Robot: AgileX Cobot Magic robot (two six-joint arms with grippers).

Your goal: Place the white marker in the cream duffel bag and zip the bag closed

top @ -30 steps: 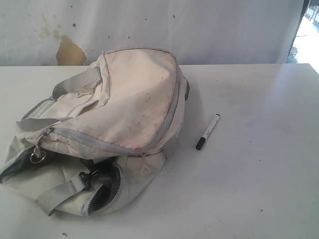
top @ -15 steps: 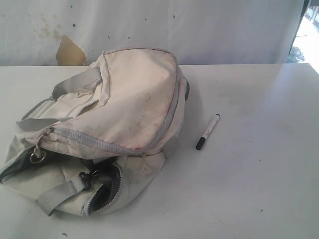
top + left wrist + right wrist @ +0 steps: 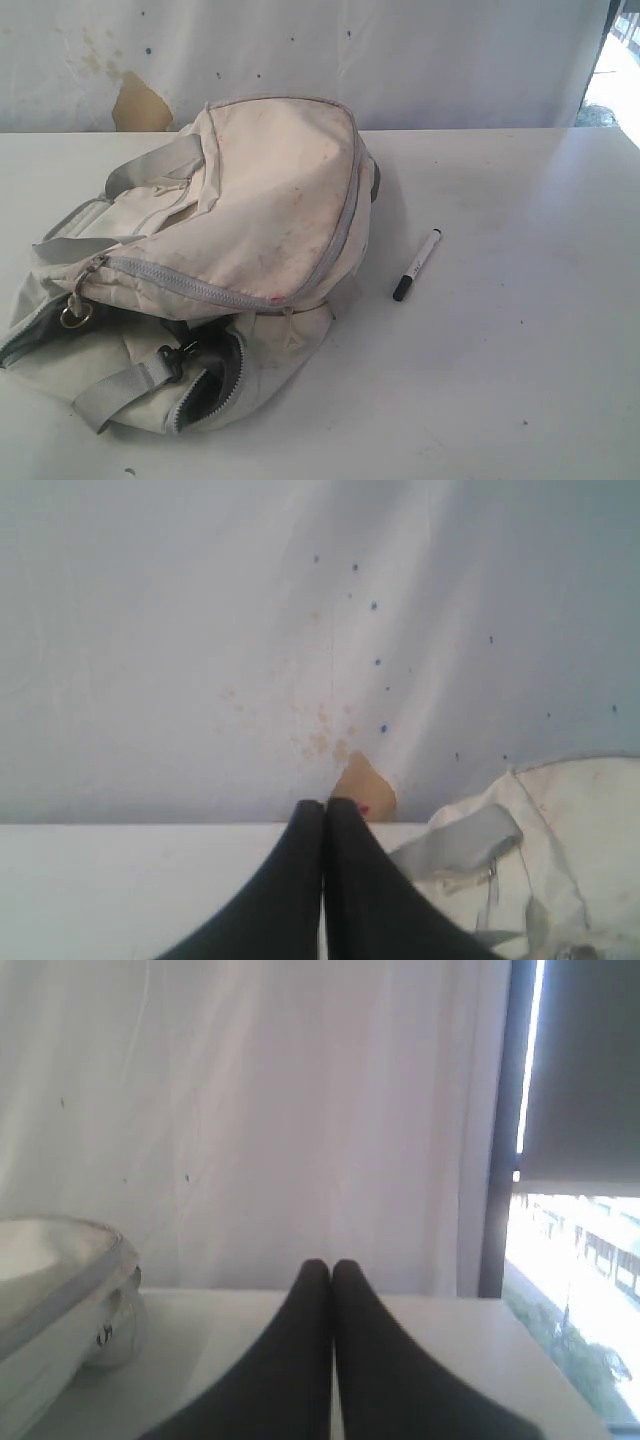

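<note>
Still, white marker (image 3: pixel 417 265) unmoved, near cream duffel bag (image 3: pixel 260 200), bag unchanged

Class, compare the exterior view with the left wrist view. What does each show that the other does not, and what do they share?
Only the exterior view: the white marker lying on the table to the right of the cream duffel bag, apart from it, and the open zipper at the bag's near end. Only the left wrist view: the left claw, shut and holding nothing. Both: the bag with its grey strap, the table, and the tan patch on the backdrop.
</note>
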